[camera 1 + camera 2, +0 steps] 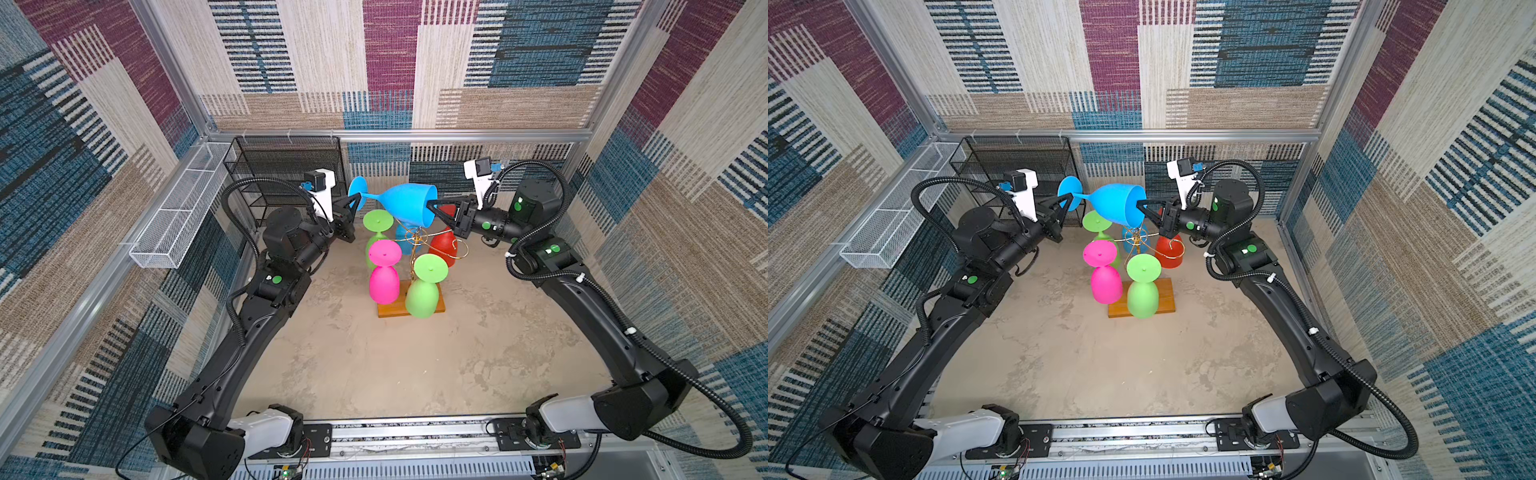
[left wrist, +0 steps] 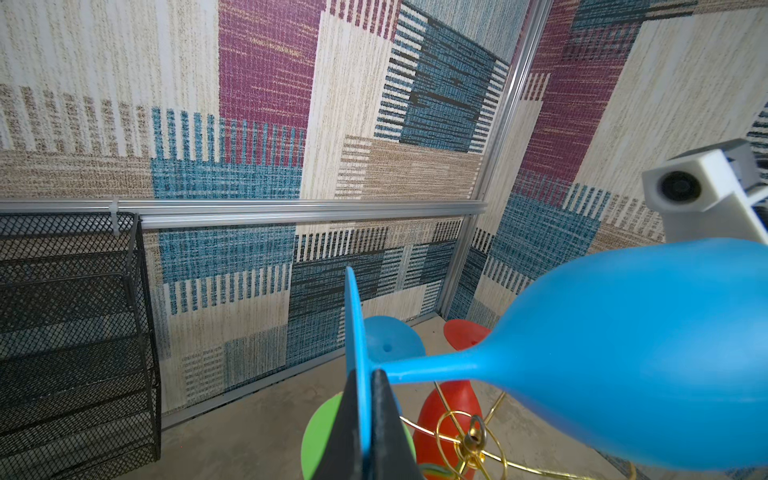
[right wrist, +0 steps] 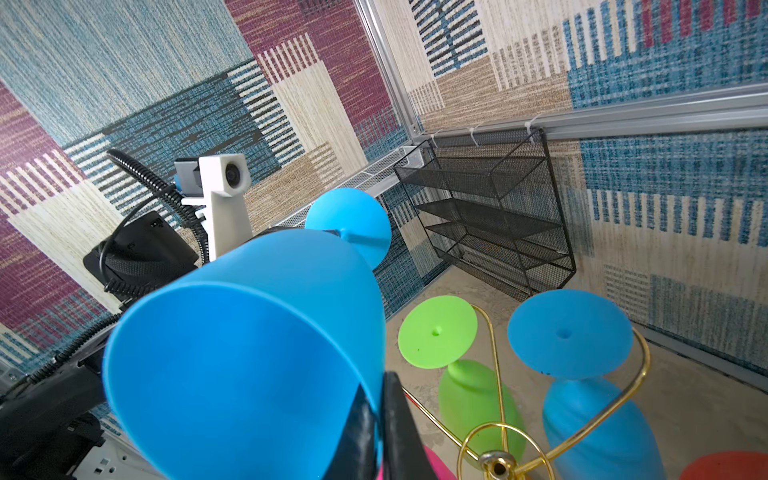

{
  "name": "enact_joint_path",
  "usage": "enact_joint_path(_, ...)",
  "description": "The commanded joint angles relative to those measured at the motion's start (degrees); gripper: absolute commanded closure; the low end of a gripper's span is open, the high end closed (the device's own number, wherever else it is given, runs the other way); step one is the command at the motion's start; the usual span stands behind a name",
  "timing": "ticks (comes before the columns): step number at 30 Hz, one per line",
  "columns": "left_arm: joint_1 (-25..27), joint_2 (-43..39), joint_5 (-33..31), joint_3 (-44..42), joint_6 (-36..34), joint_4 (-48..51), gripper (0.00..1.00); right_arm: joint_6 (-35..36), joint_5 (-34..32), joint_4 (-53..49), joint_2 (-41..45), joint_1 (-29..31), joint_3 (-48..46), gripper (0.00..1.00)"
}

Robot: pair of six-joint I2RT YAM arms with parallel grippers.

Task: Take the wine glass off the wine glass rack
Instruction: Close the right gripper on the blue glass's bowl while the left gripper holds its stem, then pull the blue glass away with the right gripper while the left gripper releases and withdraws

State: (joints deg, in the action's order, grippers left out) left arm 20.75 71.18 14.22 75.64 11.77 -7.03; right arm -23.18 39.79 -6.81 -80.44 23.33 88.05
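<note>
A blue wine glass point(image 1: 409, 203) point(image 1: 1117, 205) lies on its side in the air above the wine glass rack, clear of its arms. The rack is gold wire point(image 2: 471, 436) point(image 3: 498, 457) on an orange-brown wooden base point(image 1: 390, 309) point(image 1: 1167, 299). My left gripper point(image 1: 356, 199) point(image 2: 365, 386) is shut on the edge of the glass's round foot. My right gripper point(image 1: 430, 204) point(image 3: 380, 386) is shut on the rim of its bowl, one finger inside and one outside. The bowl point(image 3: 249, 353) fills much of the right wrist view.
Several glasses hang upside down on the rack: pink point(image 1: 384, 282), two green point(image 1: 424, 291) point(image 1: 376, 232), red point(image 1: 444, 245) and another blue point(image 3: 582, 374). A black mesh shelf unit point(image 1: 286, 166) stands at the back left. A white wire basket point(image 1: 183, 208) runs along the left wall.
</note>
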Motion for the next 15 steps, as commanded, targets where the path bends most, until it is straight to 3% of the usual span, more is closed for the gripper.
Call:
enact_joint_path(1, 0.0, -0.1, -0.5, 0.0, 0.4, -0.7, 1.0, -0.2, 0.3, 1.7, -0.1, 0.2, 0.8, 1.0)
enact_joint_path(7, -0.2, -1.8, -4.5, -0.5, -0.1, 1.2, 0.48, 1.8, -6.1, -1.8, 0.5, -0.2, 3.4, 1.0)
enact_joint_path(11, -1.0, -3.8, -6.2, -2.1, 0.3, 1.2, 0.32, 2.7, -9.3, -4.2, 1.5, -3.2, 6.4, 1.0)
enact_joint_path(15, -3.0, -6.0, -7.6, -3.7, 1.2, 3.5, 0.26, 6.1, -15.0, -11.5, 1.8, -7.6, 11.1, 1.0)
